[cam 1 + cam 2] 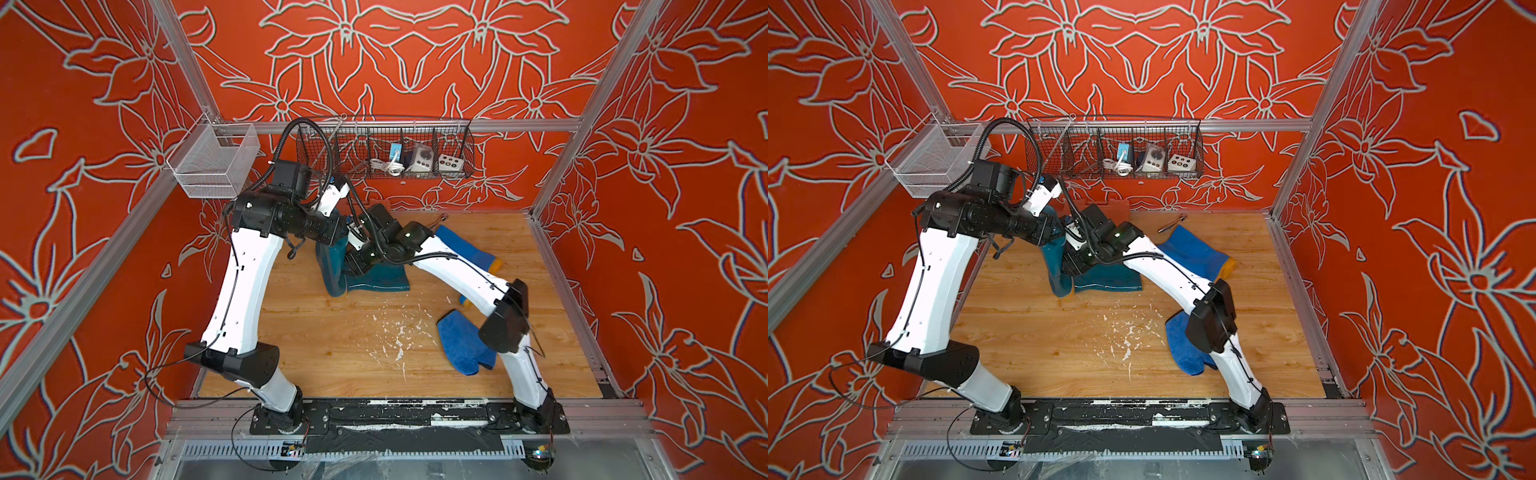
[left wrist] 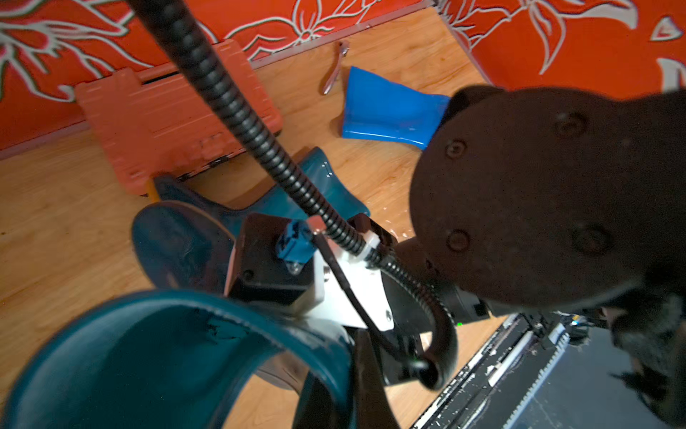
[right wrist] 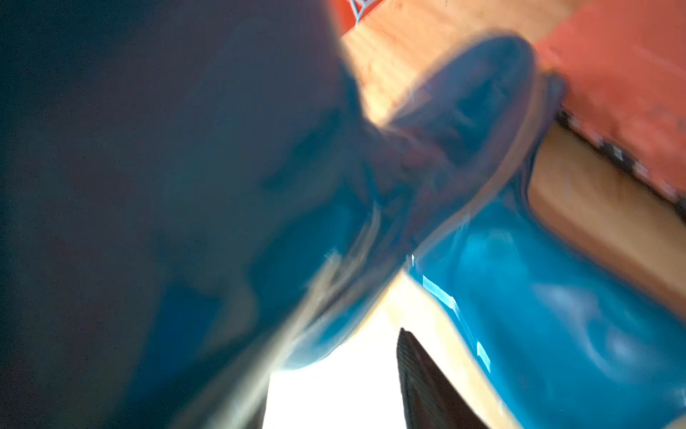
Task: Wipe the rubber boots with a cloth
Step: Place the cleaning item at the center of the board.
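My left gripper [image 2: 343, 390] is shut on the top rim of a dark teal rubber boot [image 2: 148, 334], which is held up off the floor, tilted, at the back left of the middle. A second dark teal boot [image 1: 380, 278] lies on its side next to it. The bright blue boot [image 1: 469, 249] lies further right. My right gripper [image 3: 334, 371] is well above the floor beside the held boot's shaft [image 3: 185, 185], jaws apart; one fingertip [image 3: 415, 371] shows with bare floor in the gap. The cloth [image 1: 463, 345], a fuzzy blue towel, lies on the floor at the front right, partly under my right elbow.
An orange ribbed case [image 2: 167, 122] lies against the back wall behind the boots. A small metal tool [image 1: 440, 218] rests near the back edge. White flecks [image 1: 399, 332] dot the wooden floor. A wire basket [image 1: 386, 153] and a mesh basket [image 1: 216, 166] hang on the frame.
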Available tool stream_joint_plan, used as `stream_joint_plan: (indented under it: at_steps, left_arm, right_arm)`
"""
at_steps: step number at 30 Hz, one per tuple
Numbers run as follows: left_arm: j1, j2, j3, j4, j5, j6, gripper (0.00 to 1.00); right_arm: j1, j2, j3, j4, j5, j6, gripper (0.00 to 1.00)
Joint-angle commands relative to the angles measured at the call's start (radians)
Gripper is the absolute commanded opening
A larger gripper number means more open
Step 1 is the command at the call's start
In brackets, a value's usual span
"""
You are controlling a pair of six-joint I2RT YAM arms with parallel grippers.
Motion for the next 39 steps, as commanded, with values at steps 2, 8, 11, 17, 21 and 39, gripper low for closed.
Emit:
stream_joint_plan:
  at_steps: [2,8,11,17,21,39]
  left_arm:
    - [0.068,0.063,0.106,0.068,-0.051,0.173,0.00]
    - [0.205,0.137,0.129,0.056,-0.110,0.237,0.00]
    - [0.282,0.154,0.067,0.114,-0.080,0.235,0.00]
    - [0.461,0.221,-0.107,0.240,0.127,0.172,0.00]
    - [0.482,0.243,-0.149,0.278,0.177,0.149,0.10]
    - [0.482,0.121,-0.149,0.324,0.216,0.017,0.47]
  right_arm:
    - [0.029,0.182,0.278,0.110,-0.148,0.030,0.57]
    - [0.030,0.351,0.298,0.491,-0.184,0.203,0.58]
    - [0.037,0.446,0.330,0.616,-0.142,0.252,0.60]
    - [0.050,0.576,0.385,0.661,-0.080,0.273,0.62]
    - [0.050,0.554,0.377,0.588,-0.068,0.215,0.63]
    - [-0.081,0.152,-0.069,0.295,0.051,0.136,0.66]
